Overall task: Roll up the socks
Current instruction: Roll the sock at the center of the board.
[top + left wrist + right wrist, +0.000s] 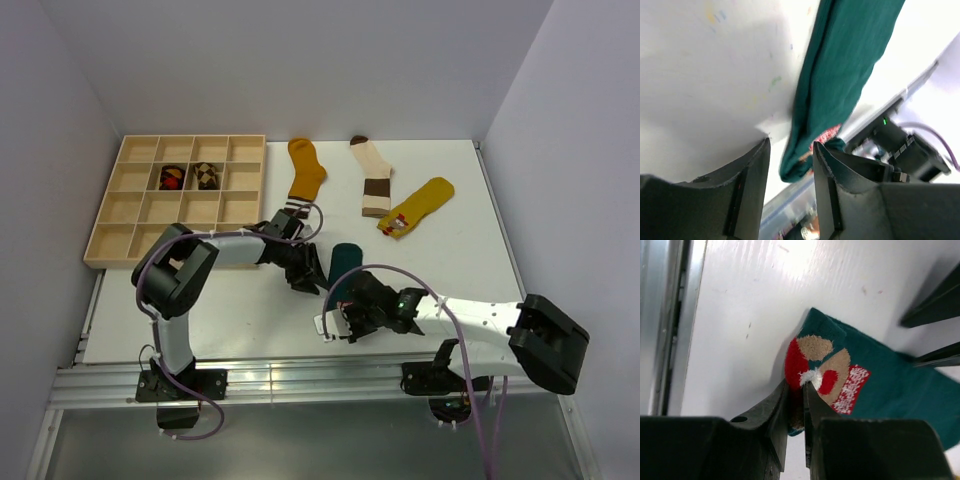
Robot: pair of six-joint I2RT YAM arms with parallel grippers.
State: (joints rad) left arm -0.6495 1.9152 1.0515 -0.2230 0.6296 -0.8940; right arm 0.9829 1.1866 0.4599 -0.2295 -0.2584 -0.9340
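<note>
Now the teal sock (346,262) lies at lower centre on the bench (455,265), soft and limp. The right claw (801,385) pinches its patterned end, probably a good hold. The left claw (790,147) is half-open and empty.

Overhead; wrist close-ups on teal sock (840,75)

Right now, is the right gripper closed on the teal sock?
Yes, in the right wrist view the right gripper is pinched shut on the patterned end of the teal sock.
</note>
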